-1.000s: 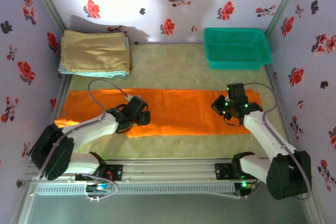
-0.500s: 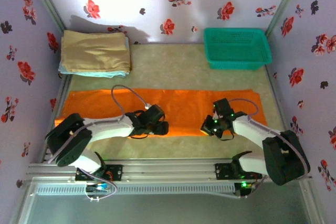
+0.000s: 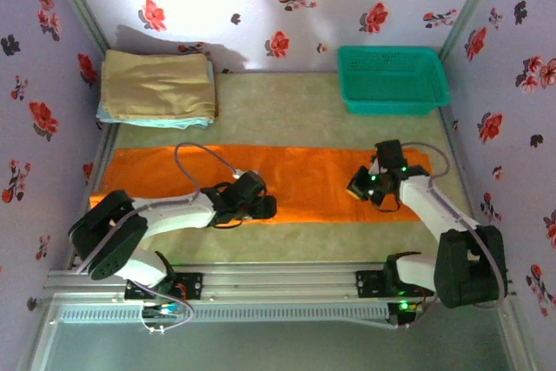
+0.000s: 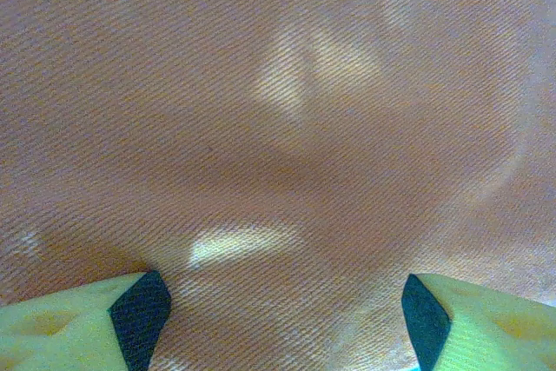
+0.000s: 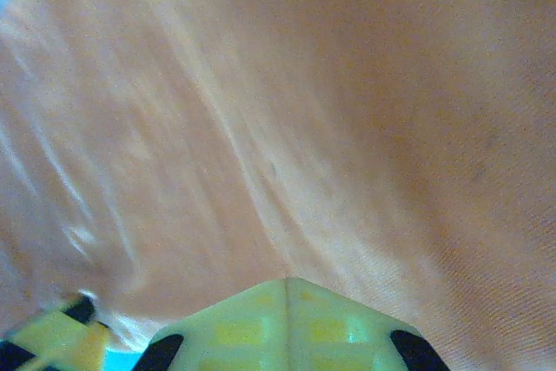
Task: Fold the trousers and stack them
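The orange trousers (image 3: 304,175) lie flat as one long strip across the table, left to right. My left gripper (image 3: 265,208) is low over the strip's near edge at the middle. In the left wrist view its fingers (image 4: 139,310) stand wide apart, with the trousers' weave (image 4: 287,128) flat between them and nothing gripped. My right gripper (image 3: 358,188) is over the strip's right part. In the right wrist view it (image 5: 287,282) is shut, and creases in the orange cloth (image 5: 347,128) run into the closed tips.
A folded tan cloth (image 3: 158,84) rests on a light blue one at the back left corner. A green mesh basket (image 3: 393,80) stands at the back right. Flowered walls close in both sides and the back. A metal rail (image 3: 278,288) runs along the near edge.
My left gripper has slid right along the trousers' near edge. My right gripper dipped left toward the near edge, then came back up and right, staying shut.
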Controlling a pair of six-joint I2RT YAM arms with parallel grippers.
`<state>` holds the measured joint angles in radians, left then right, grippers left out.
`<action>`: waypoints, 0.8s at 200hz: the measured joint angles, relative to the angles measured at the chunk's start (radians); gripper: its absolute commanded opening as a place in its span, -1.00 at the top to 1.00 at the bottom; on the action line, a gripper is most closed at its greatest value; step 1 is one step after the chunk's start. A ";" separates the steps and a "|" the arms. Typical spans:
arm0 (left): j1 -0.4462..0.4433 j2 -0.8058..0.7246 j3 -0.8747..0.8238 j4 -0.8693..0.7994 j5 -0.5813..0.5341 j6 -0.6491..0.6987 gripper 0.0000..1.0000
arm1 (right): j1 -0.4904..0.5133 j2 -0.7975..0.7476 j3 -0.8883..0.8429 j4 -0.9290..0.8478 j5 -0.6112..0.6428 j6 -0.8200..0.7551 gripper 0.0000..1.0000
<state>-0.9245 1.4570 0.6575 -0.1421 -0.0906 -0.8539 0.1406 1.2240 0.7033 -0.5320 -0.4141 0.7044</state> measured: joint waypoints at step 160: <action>0.323 -0.288 0.163 -0.425 0.040 0.181 -0.88 | -0.413 0.477 0.390 -0.233 0.308 -0.294 -0.40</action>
<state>-0.6018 1.1687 0.8204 -0.5671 -0.0502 -0.6727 -0.2726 1.7008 1.0935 -0.7654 -0.1062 0.4103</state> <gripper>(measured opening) 0.939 0.698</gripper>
